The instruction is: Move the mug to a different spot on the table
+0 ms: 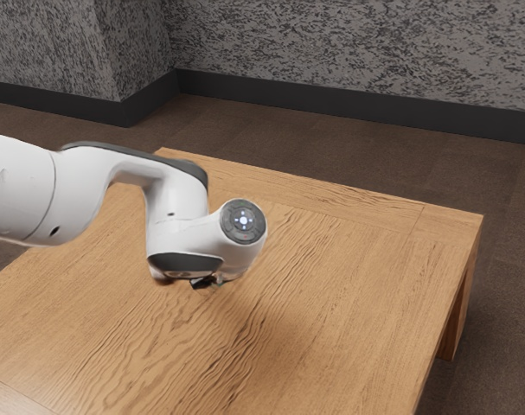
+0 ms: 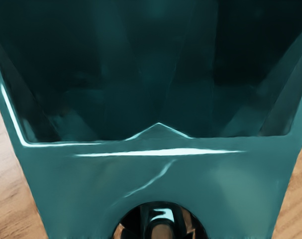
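No mug in sight; the teal, glossy thing in the wrist view is part of your hand, with the wooden table (image 1: pixel 366 294) beside it on both sides. Your arm (image 1: pixel 158 194) sits low over the table's middle, gripper (image 1: pixel 203 282) tucked underneath — open or closed, can't tell.

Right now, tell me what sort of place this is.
Likely a plain, sparsely furnished simulated room rather than a kitchen or workshop: a wooden table stands on a brown floor, backed by grey speckled walls with a dark baseboard.
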Controlling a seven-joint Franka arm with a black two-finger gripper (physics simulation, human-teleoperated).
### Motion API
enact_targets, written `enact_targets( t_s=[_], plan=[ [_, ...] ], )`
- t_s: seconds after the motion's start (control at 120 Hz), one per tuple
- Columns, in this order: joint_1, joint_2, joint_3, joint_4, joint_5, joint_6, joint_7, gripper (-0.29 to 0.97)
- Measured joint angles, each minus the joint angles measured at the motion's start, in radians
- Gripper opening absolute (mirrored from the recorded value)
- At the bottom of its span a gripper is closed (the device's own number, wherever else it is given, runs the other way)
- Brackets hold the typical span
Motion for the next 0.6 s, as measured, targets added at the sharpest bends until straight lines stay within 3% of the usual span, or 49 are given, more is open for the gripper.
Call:
enact_targets(
  t_s=[0.125,0.6],
  plan=[
    [0.05,0.042,-0.003,0.01,0.023,0.044,-0.014,-0.06],
    [0.077,0.101,-0.008,0.009,0.034,0.137,-0.057,-0.06]
  ],
)
